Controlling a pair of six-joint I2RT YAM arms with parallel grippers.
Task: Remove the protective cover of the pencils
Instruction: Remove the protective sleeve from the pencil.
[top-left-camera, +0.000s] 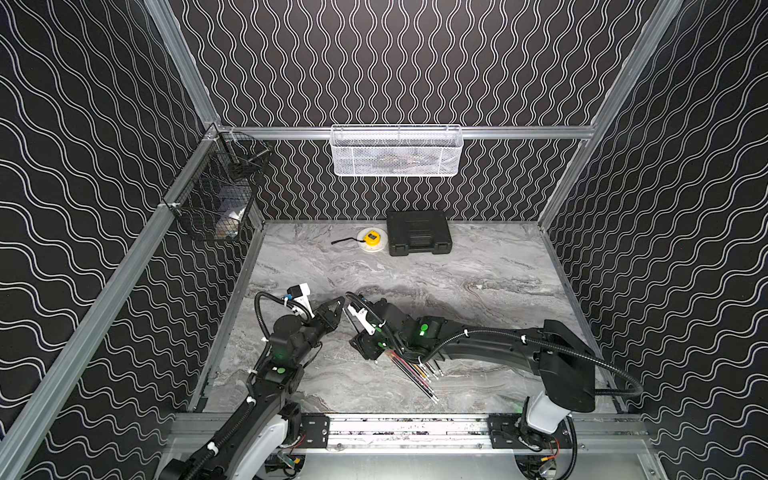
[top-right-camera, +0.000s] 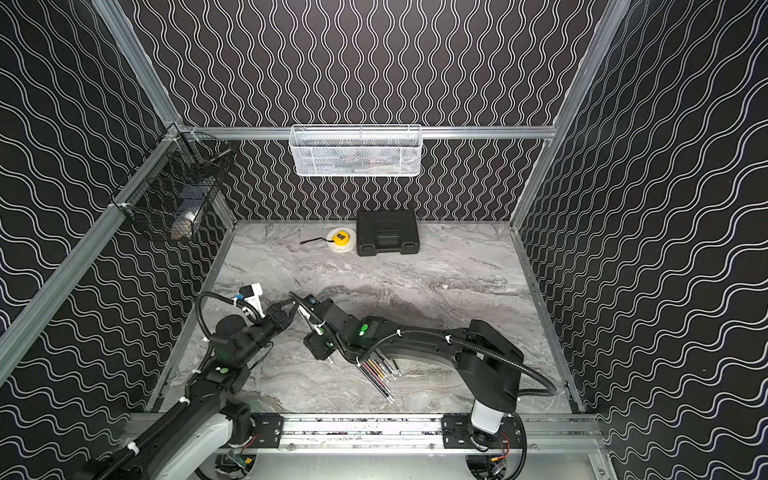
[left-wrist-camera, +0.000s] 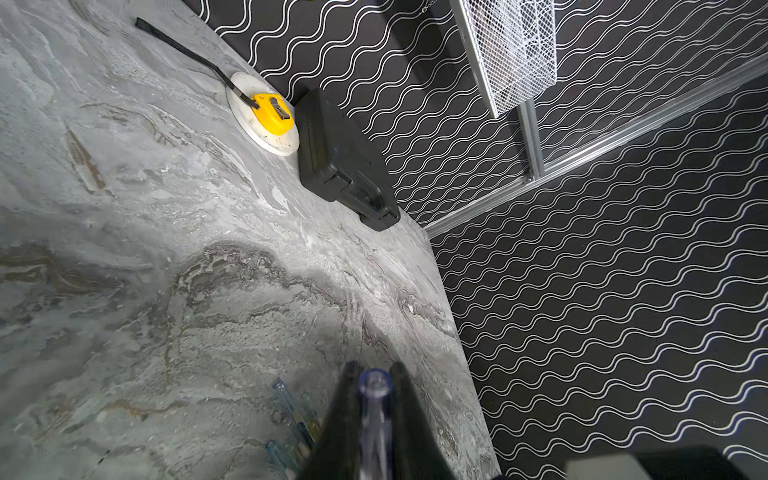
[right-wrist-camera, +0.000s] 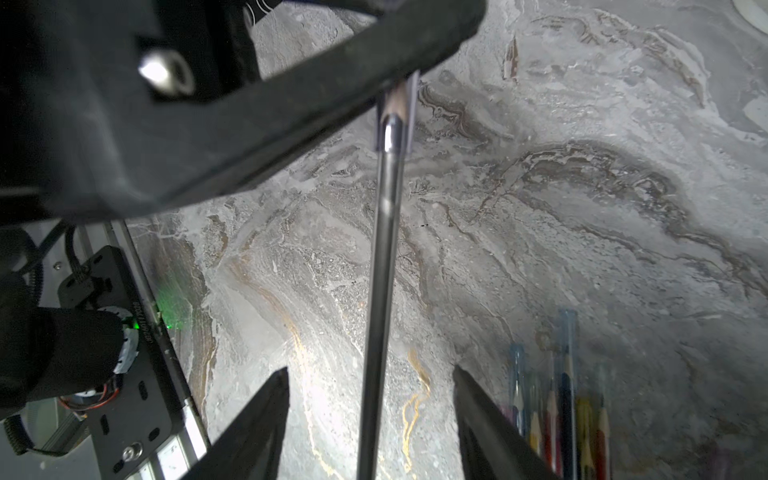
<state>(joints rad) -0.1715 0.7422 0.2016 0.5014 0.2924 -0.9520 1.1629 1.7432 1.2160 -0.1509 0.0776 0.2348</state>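
In the left wrist view my left gripper (left-wrist-camera: 375, 368) is shut on a bluish translucent protective cover (left-wrist-camera: 375, 386). From that cover a black pencil (right-wrist-camera: 380, 270) runs straight back between the jaws of my right gripper (right-wrist-camera: 369, 370). Those jaws are open, with a gap on each side of the pencil. In both top views the left gripper (top-left-camera: 340, 301) (top-right-camera: 293, 303) is raised over the near left of the table, facing the right wrist. The other pencils (top-left-camera: 411, 370) (top-right-camera: 376, 370) lie bundled under the right arm, their tips still in tinted covers (right-wrist-camera: 567, 328) (left-wrist-camera: 286, 399).
A black case (top-left-camera: 419, 232) and a yellow tape measure (top-left-camera: 371, 238) on a white disc sit at the back wall. Above them hangs a white mesh basket (top-left-camera: 397, 151), and a black wire basket (top-left-camera: 220, 195) hangs at the left. A metal rail (top-left-camera: 415, 428) borders the front edge.
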